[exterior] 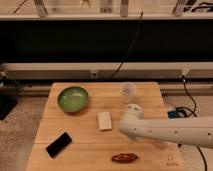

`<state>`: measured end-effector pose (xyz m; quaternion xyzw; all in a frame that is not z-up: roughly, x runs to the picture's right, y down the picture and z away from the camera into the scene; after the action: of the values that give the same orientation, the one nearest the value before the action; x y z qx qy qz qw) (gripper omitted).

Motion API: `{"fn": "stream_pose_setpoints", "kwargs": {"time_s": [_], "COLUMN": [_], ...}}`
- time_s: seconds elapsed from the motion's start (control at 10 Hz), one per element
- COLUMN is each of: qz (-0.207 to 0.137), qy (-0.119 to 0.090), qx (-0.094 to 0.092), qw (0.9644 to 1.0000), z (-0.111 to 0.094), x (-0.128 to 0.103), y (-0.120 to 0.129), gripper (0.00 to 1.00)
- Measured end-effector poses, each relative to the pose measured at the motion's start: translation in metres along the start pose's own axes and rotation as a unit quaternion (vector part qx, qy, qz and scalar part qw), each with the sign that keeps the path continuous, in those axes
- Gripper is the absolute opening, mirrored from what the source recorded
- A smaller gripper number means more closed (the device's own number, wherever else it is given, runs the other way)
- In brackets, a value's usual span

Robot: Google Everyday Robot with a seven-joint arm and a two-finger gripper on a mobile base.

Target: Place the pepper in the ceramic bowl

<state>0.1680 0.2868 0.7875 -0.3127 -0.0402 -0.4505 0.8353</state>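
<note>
The pepper (125, 158), small, dark red and glossy, lies flat on the wooden table (150, 97) near its front edge. The green ceramic bowl (73, 98) stands at the table's back left and holds nothing I can see. My white arm reaches in from the right. Its gripper end (128, 126) hangs over the middle of the table, just above and behind the pepper and apart from it. The bowl is well to the left of and behind the gripper.
A white block (104, 120) lies between the bowl and the arm. A black phone-like slab (59, 144) lies at the front left. A clear plastic cup (128, 92) stands at the back, right of centre. Cables run off the table's right side.
</note>
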Motion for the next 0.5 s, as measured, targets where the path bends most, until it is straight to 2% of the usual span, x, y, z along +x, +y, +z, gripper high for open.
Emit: {"fn": "stream_pose_setpoints", "kwargs": {"time_s": [0.3,0.4,0.5], "qz": [0.004,0.004,0.004], "qy": [-0.001,-0.002,-0.002], "qx": [0.002,0.002,0.001], "qw": [1.0,1.0,1.0], "z": [0.0016,0.0001,0.0001], "x": [-0.0028,-0.0036,-0.0036], "y": [-0.0005,0.0,0.0005], "gripper": [0.73,0.8,0.8]}}
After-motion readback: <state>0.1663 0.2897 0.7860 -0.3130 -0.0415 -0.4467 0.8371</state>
